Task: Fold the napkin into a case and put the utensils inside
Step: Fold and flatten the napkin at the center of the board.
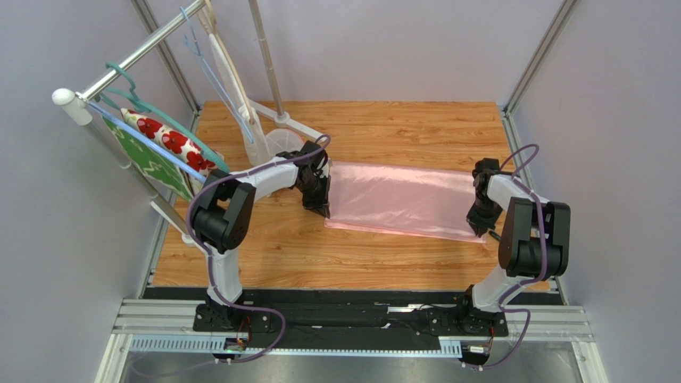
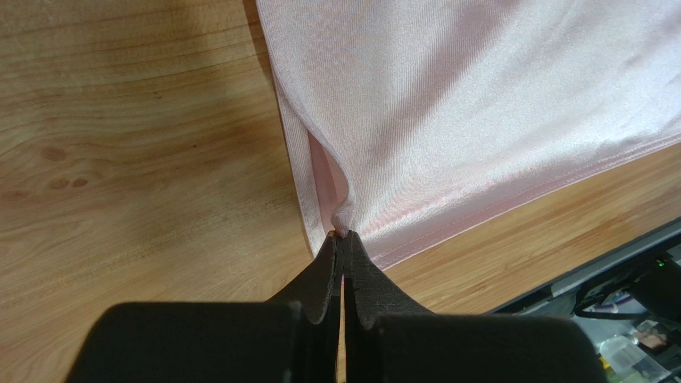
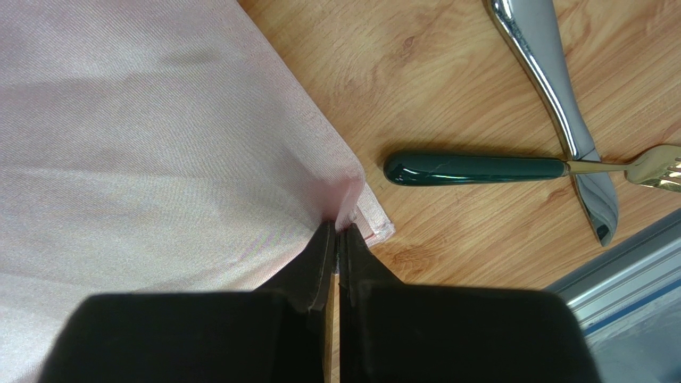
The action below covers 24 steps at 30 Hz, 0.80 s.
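Top view, napkin: the pink napkin (image 1: 400, 199) lies flat on the wooden table (image 1: 264, 255) as a wide band, its long axis running left to right between the two arms.
Top view, tools: the left gripper (image 1: 323, 211) sits at the band's near-left corner and the right gripper (image 1: 478, 231) at its near-right corner; each arm is nearest its own end.
Top view, room: grey walls close in the table; a rack (image 1: 96, 88) at the far left carries a flowered cloth (image 1: 172, 142) and a green cloth (image 1: 148, 159), well apart from the napkin.
Left wrist view, grip: the fingers are closed on the corner, pinching the cloth into a small raised pucker; the rest spreads away ahead and to the right.
Left wrist view, layers: two layers show along the side edge.
Right wrist view, grip: the fingers are clamped on the other near corner, the cloth spreading ahead and left.
Right wrist view, utensils: a green-handled fork (image 3: 471, 168) with gold tines and a silver knife (image 3: 551, 72) lie crossed on bare wood just beside that corner.
Coming move: probably opening both grippers to let go of the near corners.
Risk: the right arm could brush the cutlery.
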### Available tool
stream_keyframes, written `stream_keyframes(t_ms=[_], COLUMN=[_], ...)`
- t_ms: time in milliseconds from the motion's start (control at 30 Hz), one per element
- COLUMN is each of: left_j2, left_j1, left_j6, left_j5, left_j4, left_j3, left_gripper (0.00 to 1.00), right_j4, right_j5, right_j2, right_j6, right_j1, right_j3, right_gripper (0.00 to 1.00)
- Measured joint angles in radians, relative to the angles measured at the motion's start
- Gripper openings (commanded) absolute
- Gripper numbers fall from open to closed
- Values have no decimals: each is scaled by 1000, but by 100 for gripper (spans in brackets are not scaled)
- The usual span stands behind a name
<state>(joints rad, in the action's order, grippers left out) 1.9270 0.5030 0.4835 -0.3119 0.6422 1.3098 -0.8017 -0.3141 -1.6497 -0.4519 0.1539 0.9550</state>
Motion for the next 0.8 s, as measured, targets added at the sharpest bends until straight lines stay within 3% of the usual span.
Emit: stream_keyframes(t_ms=[533, 800], left_j2=[14, -56], left_j1=[28, 35], left_j6=[1, 2], left_j5=[16, 34], left_j4=[3, 34], left_j3=[-25, -24], left_gripper=[0, 0], right_j4=[-13, -13], right_j5=[1, 1], right_j2=[-17, -17], right_j6=[1, 3], right_j1=[0, 0], right_j3=[15, 15], right_gripper=[0, 0])
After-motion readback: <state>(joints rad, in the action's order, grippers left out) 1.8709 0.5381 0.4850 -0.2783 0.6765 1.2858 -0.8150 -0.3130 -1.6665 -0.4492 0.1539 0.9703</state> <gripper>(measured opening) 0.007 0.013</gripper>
